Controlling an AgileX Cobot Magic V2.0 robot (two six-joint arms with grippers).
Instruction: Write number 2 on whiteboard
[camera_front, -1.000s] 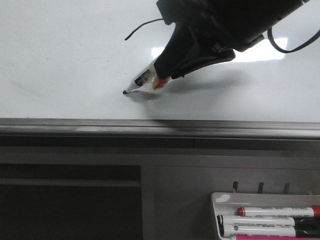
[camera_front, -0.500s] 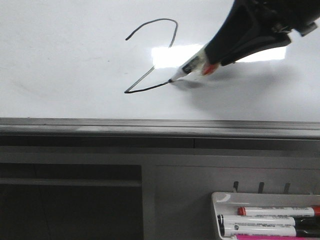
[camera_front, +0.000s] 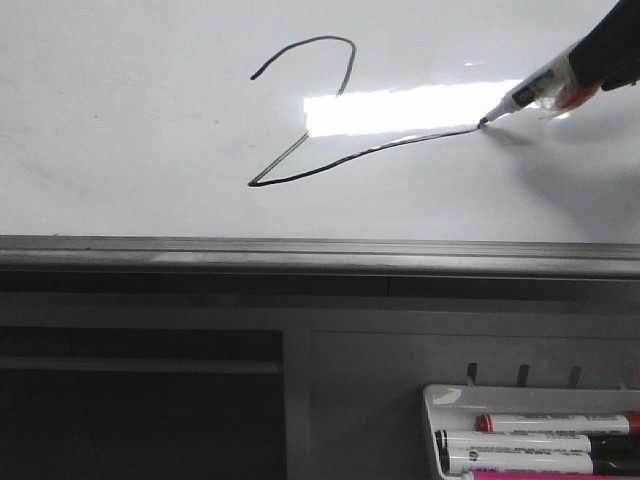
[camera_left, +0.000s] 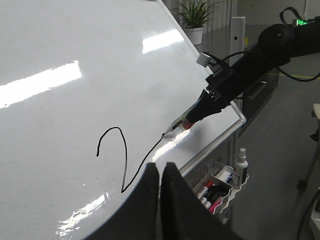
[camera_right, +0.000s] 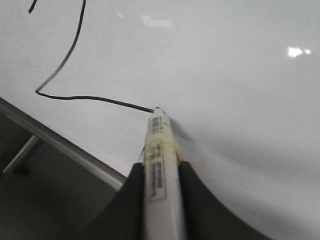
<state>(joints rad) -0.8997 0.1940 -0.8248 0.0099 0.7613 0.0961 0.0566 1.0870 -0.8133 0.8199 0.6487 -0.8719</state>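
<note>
Front view: the number 2 (camera_front: 330, 110) drawn in thin black line on the whiteboard (camera_front: 130, 130), curved top at upper centre, diagonal down to a sharp corner at lower left, long bottom stroke rising rightward below the bright rectangular reflection (camera_front: 400, 113). Marker (camera_front: 535, 93) entering from the right edge, tip touching the board at the far end of that stroke, soft shadow just beyond it. Right hand (camera_front: 615, 55) only partly in frame at the top right corner, dark, closed around the marker's rear. Below the board, a grey metal lower edge (camera_front: 320, 255), and at bottom right a small white tray (camera_front: 440, 400) holding spare markers (camera_front: 550, 440) (red, black and pink caps among them).

Left wrist view: left hand (camera_left: 160, 175) with its two dark fingers pressed together, nothing between them, hanging clear of the board near the figure's lower corner. The number 2 (camera_left: 122, 160) seen slantwise on the tilted board (camera_left: 75, 100). Right arm (camera_left: 250, 70) reaching in from the side, marker (camera_left: 182, 122) tip meeting the stroke's end. Tray of markers (camera_left: 220, 187) hanging under the board's corner, a small spray bottle (camera_left: 241, 165) beside it, a potted plant (camera_left: 195, 15) far behind.

Right wrist view: right hand (camera_right: 160, 175) clamped on the marker (camera_right: 159, 170), one finger on either side of the labelled barrel. Tip resting on the whiteboard (camera_right: 225, 75) right at the end of the bottom stroke of the number 2 (camera_right: 65, 60); the grey lower edge (camera_right: 60, 145) running diagonally beneath.
</note>
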